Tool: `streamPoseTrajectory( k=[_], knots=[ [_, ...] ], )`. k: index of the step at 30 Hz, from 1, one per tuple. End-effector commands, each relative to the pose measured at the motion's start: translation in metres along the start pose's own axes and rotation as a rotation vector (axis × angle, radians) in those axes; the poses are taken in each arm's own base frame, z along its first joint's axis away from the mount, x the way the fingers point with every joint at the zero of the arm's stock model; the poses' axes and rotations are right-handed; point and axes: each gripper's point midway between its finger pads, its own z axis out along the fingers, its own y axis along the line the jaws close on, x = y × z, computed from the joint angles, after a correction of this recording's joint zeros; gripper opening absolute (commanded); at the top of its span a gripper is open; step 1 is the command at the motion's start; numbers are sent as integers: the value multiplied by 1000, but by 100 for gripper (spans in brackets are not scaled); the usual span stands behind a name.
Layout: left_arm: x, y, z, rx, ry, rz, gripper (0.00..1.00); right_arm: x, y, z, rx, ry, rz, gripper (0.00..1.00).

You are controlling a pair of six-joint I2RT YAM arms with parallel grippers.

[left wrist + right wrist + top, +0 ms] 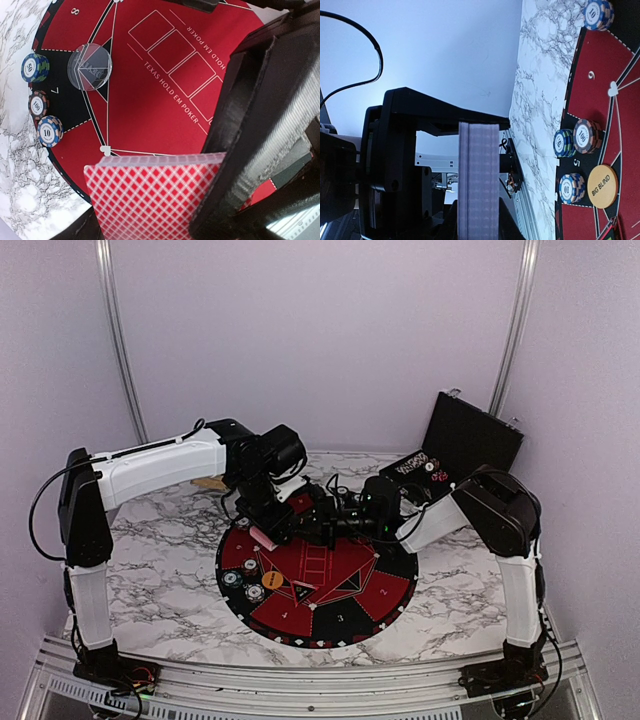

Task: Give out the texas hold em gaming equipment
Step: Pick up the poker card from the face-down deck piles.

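Observation:
A deck of red-backed playing cards hangs above the far edge of the round red-and-black mat. My right gripper is shut on the deck's faces, and the deck shows edge-on between its fingers. One right finger lies across the card back. My left gripper stands open around the same deck, a finger at each side. Three chip stacks and a clear disc sit on the mat's rim. An orange BIG BLIND disc lies beside more chip stacks.
An open black case with more chips stands at the back right on the marble table. Both arms meet over the mat's far edge. The left arm's housing fills the space beside the deck.

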Motion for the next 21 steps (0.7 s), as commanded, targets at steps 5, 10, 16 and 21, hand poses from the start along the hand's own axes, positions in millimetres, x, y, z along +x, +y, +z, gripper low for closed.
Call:
streamPoseTrajectory(
  k=[5, 10, 16, 21],
  knots=[
    [1, 3, -5, 0, -15, 2, 77, 4, 18, 2, -49, 15, -56, 0],
    [0, 3, -6, -2, -22, 3, 73, 3, 16, 1, -39, 9, -53, 0],
    [0, 3, -7, -3, -26, 13, 64, 2, 17, 0, -34, -1, -56, 0],
    [-2, 3, -9, -1, -34, 16, 54, 1, 16, -1, -21, -6, -65, 0]
  ],
)
